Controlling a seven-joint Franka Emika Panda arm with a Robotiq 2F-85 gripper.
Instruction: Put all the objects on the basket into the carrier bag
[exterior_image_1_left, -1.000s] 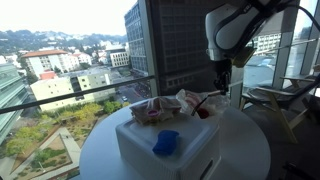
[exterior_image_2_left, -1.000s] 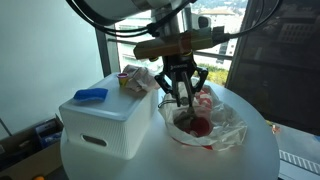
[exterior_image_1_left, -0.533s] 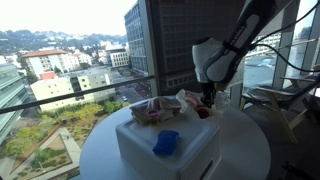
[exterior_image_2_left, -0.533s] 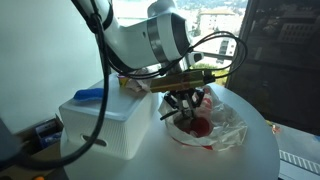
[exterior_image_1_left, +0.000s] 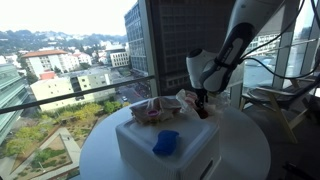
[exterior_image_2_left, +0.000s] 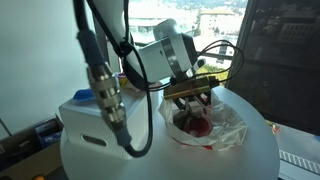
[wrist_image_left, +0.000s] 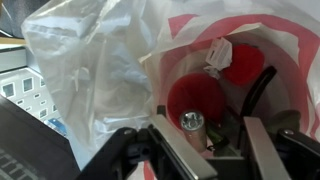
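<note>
Hovering in the mouth of the carrier bag (wrist_image_left: 110, 70), the gripper (wrist_image_left: 205, 138) stands spread, pinching nothing; a red ball (wrist_image_left: 195, 95) lies beneath it in the bag. Risk: the thin plastic may snag a finger on withdrawal and drag the bag. Only an exterior view shows the blue lump (exterior_image_1_left: 166, 142) on the basket (exterior_image_1_left: 140, 132).

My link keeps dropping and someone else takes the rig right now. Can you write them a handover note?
Gripper: open, holding nothing, poised at the mouth of the carrier bag.
Done: a red roundish object lies inside the bag.
On the basket: the blue lumpy object and a crinkly wrapped item.
Left: move both into the bag.
</note>
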